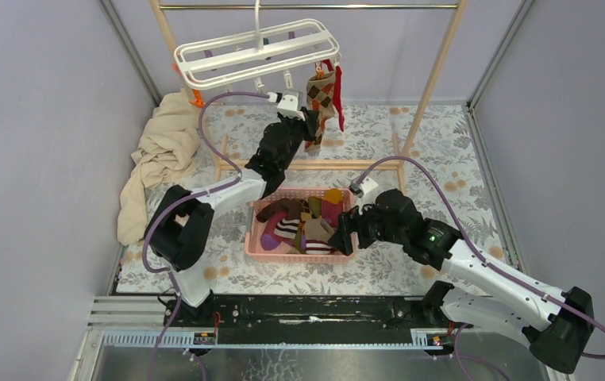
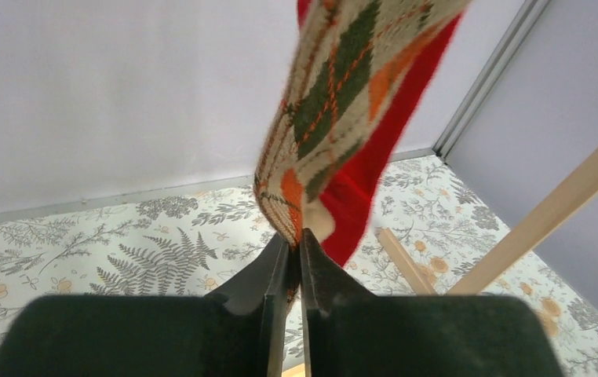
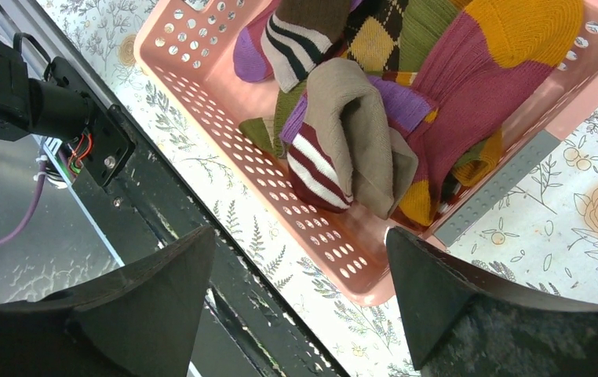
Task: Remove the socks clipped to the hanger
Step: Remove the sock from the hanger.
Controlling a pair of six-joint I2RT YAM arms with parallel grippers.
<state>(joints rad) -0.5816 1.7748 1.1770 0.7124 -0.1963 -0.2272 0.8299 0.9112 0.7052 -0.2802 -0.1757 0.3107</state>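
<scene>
The white hanger (image 1: 256, 51) is hung by its hook from the metal rail of a wooden rack (image 1: 434, 71) at the back of the desk (image 1: 410, 143). Only two socks are seen clipped to it, both at its right end: an argyle sock (image 1: 321, 97) with green and orange diamonds, and a red sock (image 1: 338, 95) just beside it on the right.

The left pincer (image 1: 312, 128) is raised to the lower end of the argyle sock. In the left wrist view, the left pincer (image 2: 297, 245) is seen closed on the sock's edge. The side edge of the argyle sock (image 2: 335, 102) is pinched between the two dark fingers, and the red sock (image 2: 362, 196) hangs directly behind it. Whether the red sock is also caught in the grip cannot be told.

The other socks (image 1: 299, 222) are piled in a pink basket (image 1: 249, 238) set on the desk between the two arms. Brown, maroon, olive, purple, mustard and striped ones are mixed together there.

The right pincer (image 1: 344, 234) is held at the basket's right side. In the right wrist view, the right pincer (image 3: 300, 275) is seen spread wide with nothing between its fingers. It is poised above the perforated wall of the basket (image 3: 225, 118) and the heap of socks (image 3: 359, 141) inside.

A crumpled beige cloth (image 1: 160, 147) lies at the left edge of the desk.
</scene>
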